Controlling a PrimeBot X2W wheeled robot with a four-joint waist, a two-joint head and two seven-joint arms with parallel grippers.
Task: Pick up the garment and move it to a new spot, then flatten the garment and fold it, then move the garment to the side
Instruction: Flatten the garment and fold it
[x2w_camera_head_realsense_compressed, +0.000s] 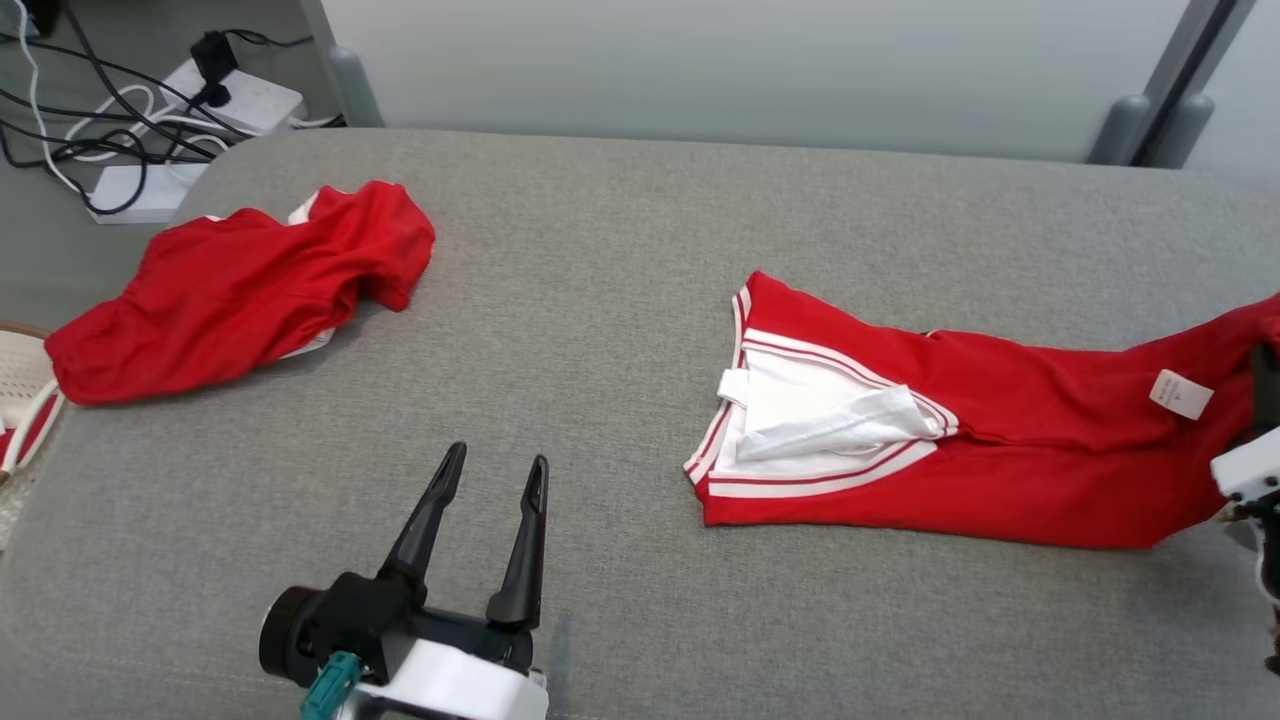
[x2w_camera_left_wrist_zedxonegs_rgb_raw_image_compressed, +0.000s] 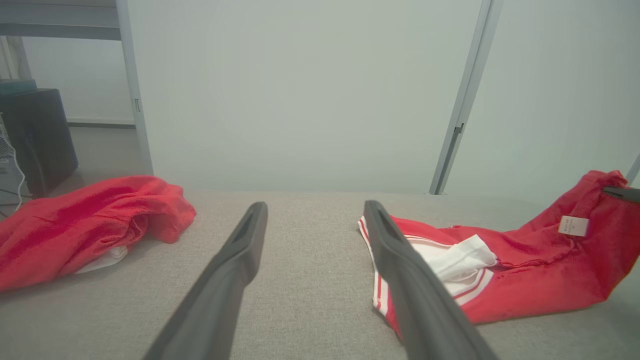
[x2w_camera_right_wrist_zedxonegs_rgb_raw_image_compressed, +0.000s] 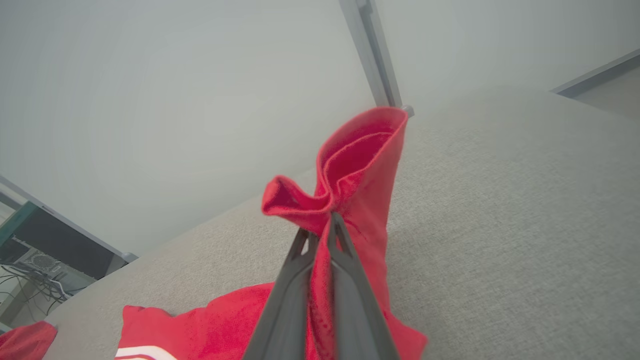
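- The grey cloth-covered surface (x2w_camera_head_realsense_compressed: 620, 250) takes most of the head view, with a pale wall behind its far edge.
- The garment (x2w_camera_head_realsense_compressed: 1000, 480), red with white stripes on its trim, lies stretched out on the right half of this surface. Its left end rests flat, and its right end rises off the surface toward the right edge of the head view.
- A second red garment (x2w_camera_head_realsense_compressed: 230, 290) lies crumpled near the far left corner of the surface, well apart from the first one.
- The left gripper (x2w_camera_head_realsense_compressed: 497, 458) is over the near part of the surface, between the two garments. Its two dark fingers stand wide apart and hold nothing.
- The right gripper (x2w_camera_right_wrist_zedxonegs_rgb_raw_image_compressed: 322, 225) has its fingers pressed together on a bunched fold of the garment's red edge, and the cloth stands up above the tips.
- A white inner piece (x2w_camera_head_realsense_compressed: 840, 420) lies folded on the garment's left end, inside the striped trim.
- White power strips (x2w_camera_head_realsense_compressed: 240, 95) with dark cables lie on the floor beyond the far left corner.
- A small white label (x2w_camera_head_realsense_compressed: 1181, 393) sits on the raised part of the garment.
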